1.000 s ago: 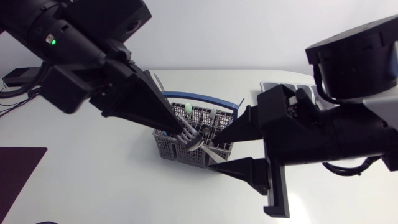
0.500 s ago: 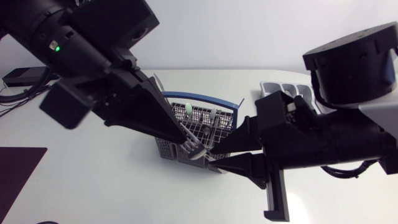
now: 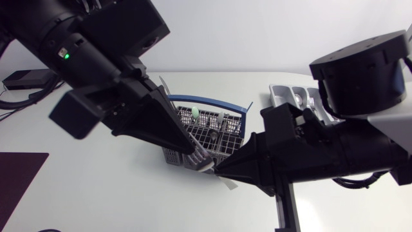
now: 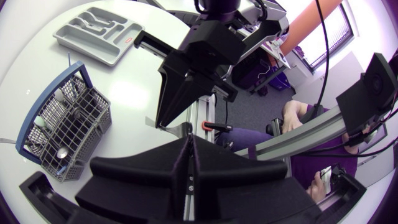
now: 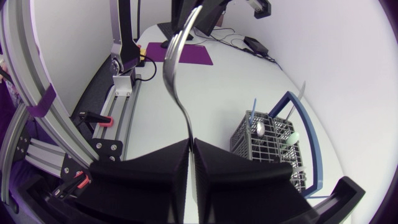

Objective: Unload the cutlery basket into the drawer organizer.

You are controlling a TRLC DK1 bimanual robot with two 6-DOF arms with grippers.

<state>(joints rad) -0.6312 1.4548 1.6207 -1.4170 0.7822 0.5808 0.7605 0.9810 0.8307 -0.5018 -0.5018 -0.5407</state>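
We are clenching both left tool (image 3: 192, 149) and right tool (image 3: 216, 171) on one fork (image 5: 173, 56) near the cutlery basket (image 4: 68, 130). Our right arm (image 3: 360, 84) is partly hiding the drawer organizer (image 3: 291, 94).

A white table (image 3: 96, 193) is spreading out beneath the jaws of the left gripper (image 3: 193, 148) and the right gripper (image 3: 219, 171). It is taking soft, even light that is leaving only faint shading on its surface. Well out to the side of the left gripper's jaws, away from the right gripper, a dark purple mat (image 3: 16, 180) is lying flat on the tabletop. Farther back behind those same jaws, a flat black box (image 3: 26, 78) is sitting near the table's rim, with black cables (image 3: 9, 96) trailing just beside it.
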